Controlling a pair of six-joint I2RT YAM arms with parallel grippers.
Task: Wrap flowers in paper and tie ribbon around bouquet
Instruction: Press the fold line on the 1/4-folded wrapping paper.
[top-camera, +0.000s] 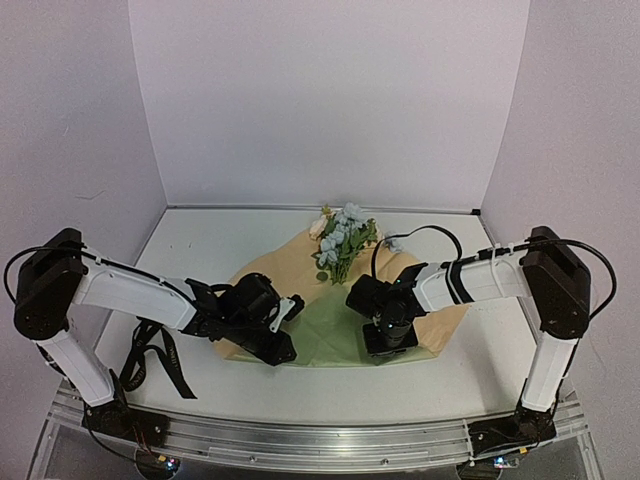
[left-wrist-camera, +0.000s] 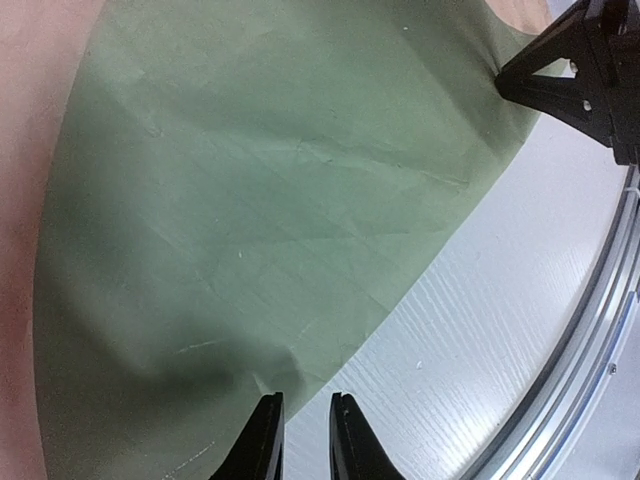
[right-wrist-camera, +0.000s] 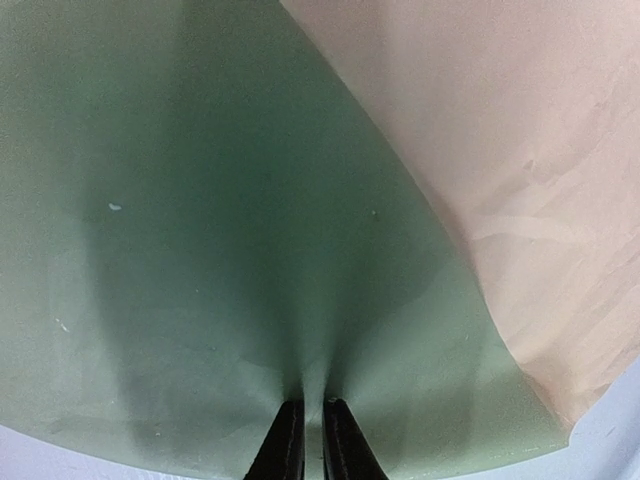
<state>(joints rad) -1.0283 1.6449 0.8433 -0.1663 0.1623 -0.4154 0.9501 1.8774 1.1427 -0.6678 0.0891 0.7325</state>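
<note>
1. Right gripper (right-wrist-camera: 312, 405): jaws clenched on the paper (right-wrist-camera: 250, 200). In the right wrist view, creases in the olive-green face ran straight into the pinch.
2. Left gripper (left-wrist-camera: 306, 400): jaws parted a little, and I saw nothing between them. The tips sat just at the near edge of the green sheet, and bare table (left-wrist-camera: 480, 330) showed through the gap.
3. In the left wrist view, the right gripper's black fingers sat in the upper right corner, on the same paper edge.
4. Paper: it lay on the table between the two arms. The green face showed up in the near middle, where both grippers worked. The tan-brown face showed to the left and right of that and toward the far side.
5. Flowers (top-camera: 343, 240): they lay on the far part of the paper, with the pale and light-blue blossoms toward the back wall and the stems pointing at the grippers. They were unwrapped, and neither gripper touched them.
6. Ribbon (top-camera: 160, 365): a black band in loose loops on the table, beside the left arm's lower link. It was well apart from the flowers and left of the paper. Its lettering was too small for me to read.
7. Both arms reached inward from their bases at the near rail (top-camera: 320, 440).
</note>
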